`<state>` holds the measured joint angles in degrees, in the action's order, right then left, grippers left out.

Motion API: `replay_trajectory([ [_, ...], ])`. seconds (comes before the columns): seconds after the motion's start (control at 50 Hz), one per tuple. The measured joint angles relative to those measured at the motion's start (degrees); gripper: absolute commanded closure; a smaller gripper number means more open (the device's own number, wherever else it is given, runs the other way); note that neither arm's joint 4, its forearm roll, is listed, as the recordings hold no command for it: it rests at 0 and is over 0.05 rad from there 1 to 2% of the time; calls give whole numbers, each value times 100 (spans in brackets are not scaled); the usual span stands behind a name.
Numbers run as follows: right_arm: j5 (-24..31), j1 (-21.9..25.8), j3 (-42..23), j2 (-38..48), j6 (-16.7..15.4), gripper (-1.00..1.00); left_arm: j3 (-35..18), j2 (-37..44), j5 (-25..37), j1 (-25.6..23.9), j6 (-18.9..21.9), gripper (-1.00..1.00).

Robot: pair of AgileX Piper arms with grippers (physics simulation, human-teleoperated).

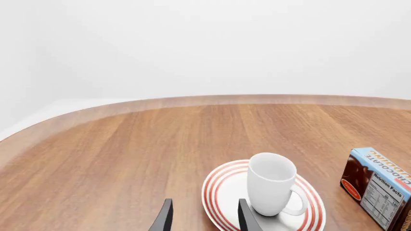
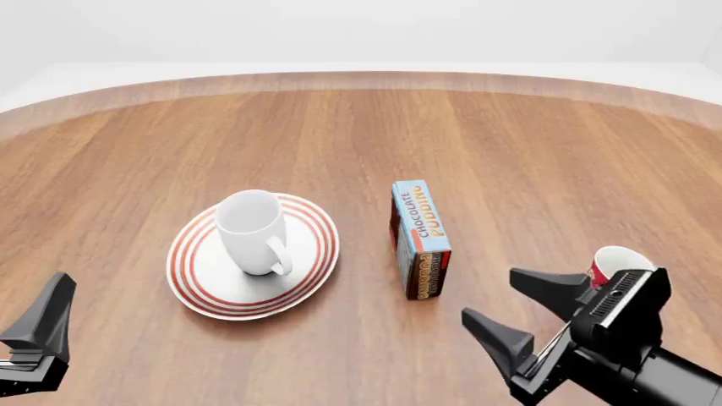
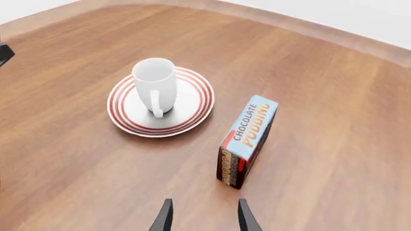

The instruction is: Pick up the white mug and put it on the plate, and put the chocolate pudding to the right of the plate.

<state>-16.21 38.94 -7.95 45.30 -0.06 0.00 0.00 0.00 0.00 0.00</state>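
The white mug [image 2: 254,230] stands upright on the red-ringed plate [image 2: 194,272], its handle turned toward the arms' side. Just right of the plate, the chocolate pudding [image 2: 420,237] box rests on a long edge with a small gap between them. My left gripper [image 1: 204,217] is open and empty, low at the near left, short of the plate [image 1: 222,192] and mug [image 1: 270,180]. My right gripper [image 2: 525,311] is open and empty too, near and right of the pudding [image 3: 250,139]. The right wrist view shows mug [image 3: 155,82] and plate [image 3: 192,103] beyond.
A red mug with a white inside [image 2: 618,266] stands at the near right, partly hidden behind my right gripper. The wooden table's curved far edge [image 2: 361,80] meets a white wall.
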Motion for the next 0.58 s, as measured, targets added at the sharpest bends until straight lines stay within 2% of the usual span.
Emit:
replay_trajectory([
  [0.58, 1674, -460, 514, -2210, 46, -100, 0, 0, 0, 0, 0, -100],
])
